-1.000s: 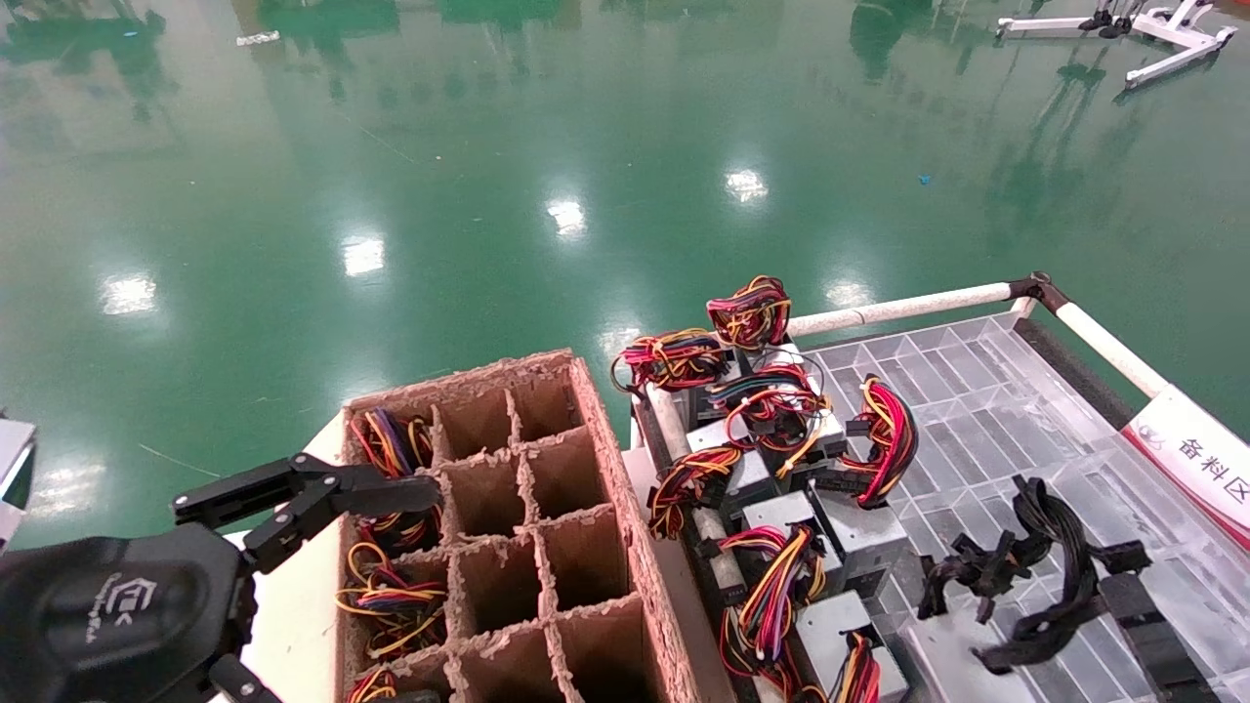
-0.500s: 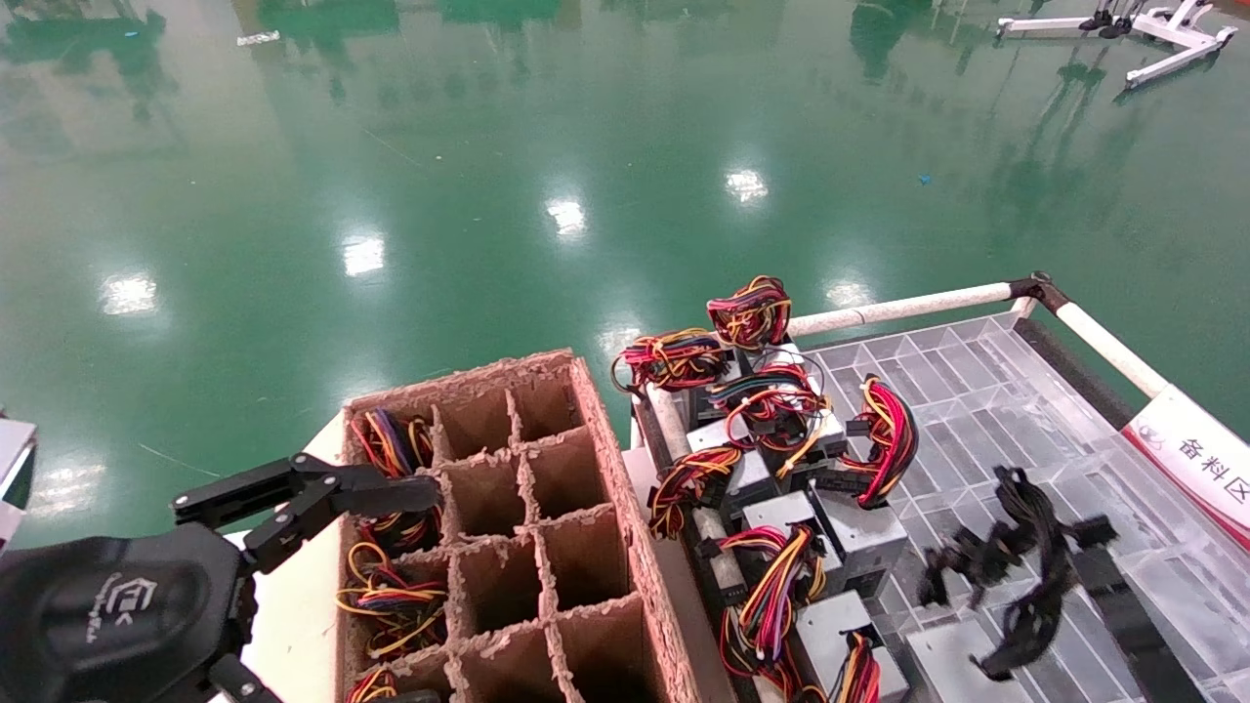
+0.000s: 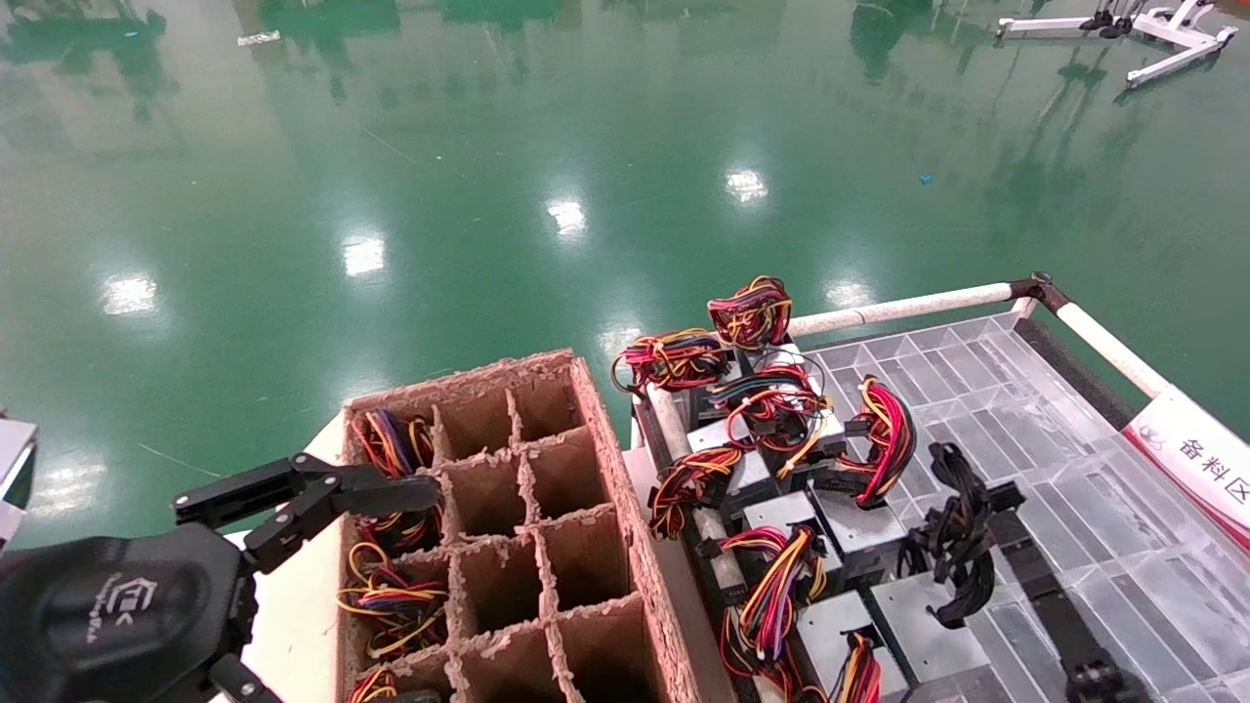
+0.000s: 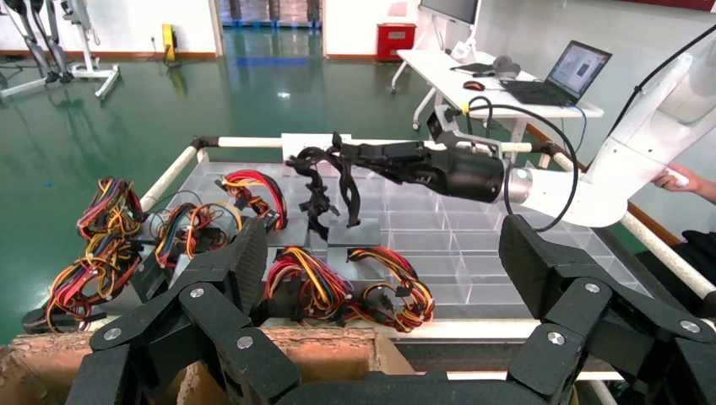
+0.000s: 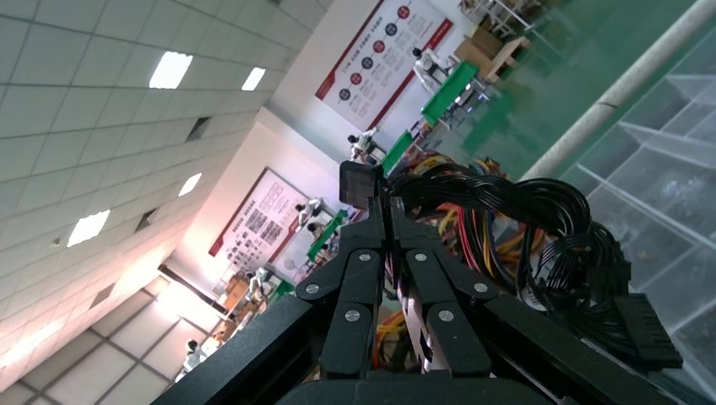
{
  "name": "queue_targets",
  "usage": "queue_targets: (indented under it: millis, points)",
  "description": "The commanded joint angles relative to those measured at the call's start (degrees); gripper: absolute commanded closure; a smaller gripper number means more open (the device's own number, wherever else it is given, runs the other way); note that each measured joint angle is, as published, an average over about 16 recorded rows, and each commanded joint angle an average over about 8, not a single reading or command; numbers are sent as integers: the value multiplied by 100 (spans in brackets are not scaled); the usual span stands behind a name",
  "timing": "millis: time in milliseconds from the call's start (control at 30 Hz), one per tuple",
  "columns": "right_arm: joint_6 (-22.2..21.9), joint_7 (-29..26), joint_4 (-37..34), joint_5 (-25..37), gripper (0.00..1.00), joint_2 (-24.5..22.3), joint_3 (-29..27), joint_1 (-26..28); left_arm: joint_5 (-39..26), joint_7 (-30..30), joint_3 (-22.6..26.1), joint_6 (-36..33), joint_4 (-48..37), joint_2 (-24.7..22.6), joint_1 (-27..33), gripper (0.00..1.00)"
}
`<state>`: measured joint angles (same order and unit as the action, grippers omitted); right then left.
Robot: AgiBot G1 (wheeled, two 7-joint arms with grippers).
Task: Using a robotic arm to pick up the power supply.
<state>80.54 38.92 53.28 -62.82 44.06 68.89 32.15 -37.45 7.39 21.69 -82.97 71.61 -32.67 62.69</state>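
The power supply is a grey metal box (image 3: 918,625) (image 4: 355,232) with a thick bundle of black cables (image 3: 952,542) (image 5: 523,211). It sits on the clear tray beside the boxes with coloured wires. My right gripper (image 3: 991,503) (image 4: 338,156) (image 5: 388,211) reaches in from the lower right on the white robotic arm (image 4: 642,143) and is shut on the black cables above the box. I cannot tell whether the box is off the tray. My left gripper (image 4: 388,253) stays open at the lower left, one finger (image 3: 371,493) over the cardboard box.
A cardboard box (image 3: 508,508) with divider cells, some holding coloured wires, stands left of centre. Several grey boxes with red and yellow wires (image 3: 781,430) crowd the tray's left side. The ribbed clear tray (image 3: 1074,439) has a white rail (image 3: 898,310) and a sign (image 3: 1201,454).
My right gripper has moved left with the black cable bundle, and the grey box has shifted left with it toward the coloured-wire boxes. The left arm has not moved.
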Motion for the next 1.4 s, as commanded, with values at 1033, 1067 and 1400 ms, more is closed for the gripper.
queue_targets:
  millis: [1033, 1067, 1400]
  points:
    - [121, 119, 184, -95, 0, -245, 10, -353, 1, -1, 0, 1, -2, 0, -1, 0]
    - [139, 156, 242, -103, 0, -277, -1, -367, 1, -1, 0, 1, -2, 0, -1, 0]
    - [355, 343, 712, 232, 0, -510, -220, -276, 3, -1, 0, 3, -3, 0, -2, 0]
